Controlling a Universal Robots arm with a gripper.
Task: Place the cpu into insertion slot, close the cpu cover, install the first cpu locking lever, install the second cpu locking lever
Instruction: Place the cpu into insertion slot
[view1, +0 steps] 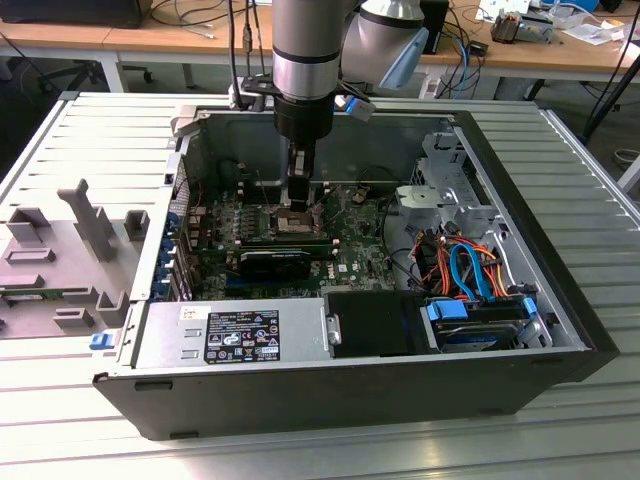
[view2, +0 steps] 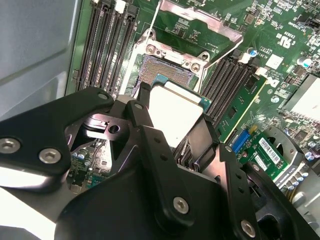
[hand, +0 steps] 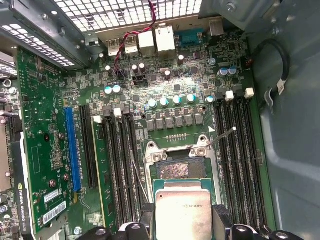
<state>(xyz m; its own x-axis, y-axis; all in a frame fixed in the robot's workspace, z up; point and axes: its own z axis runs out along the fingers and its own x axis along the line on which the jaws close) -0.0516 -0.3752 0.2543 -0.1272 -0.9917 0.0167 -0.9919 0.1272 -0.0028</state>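
1. We are seeing the black two-finger gripper (view1: 299, 205) reaching down into the open dark-grey metal computer case (view1: 300, 390). Its jaws are closed narrow on the cpu (hand: 182, 215), a small flat square chip with a dull silver-grey metal top.
2. The fingers (hand: 221, 217) are pinching two opposite edges, and the chip's top face is showing bare between them in both wrist views.
3. The insertion slot (hand: 176, 170), a small square socket with a dark centre and silver rim on the green board, is lying just beyond and below the fingertips. We are judging the cpu to be hanging over its near edge, not seated.
4. The cpu cover (view2: 225, 30), a thin silver metal frame with a square window, is standing open on the far side of the slot from the jaws.
5. A thin silver wire locking lever (hand: 222, 136) is sticking up free beside the slot.
6. We are judging the handling:
   - The chip is light, stiff and thin.
   - Its smooth edges give little bite, so it may be slippery.
   - The underside and the socket contacts are probably fragile.
   - The edge hold looks right, with the chip kept level.
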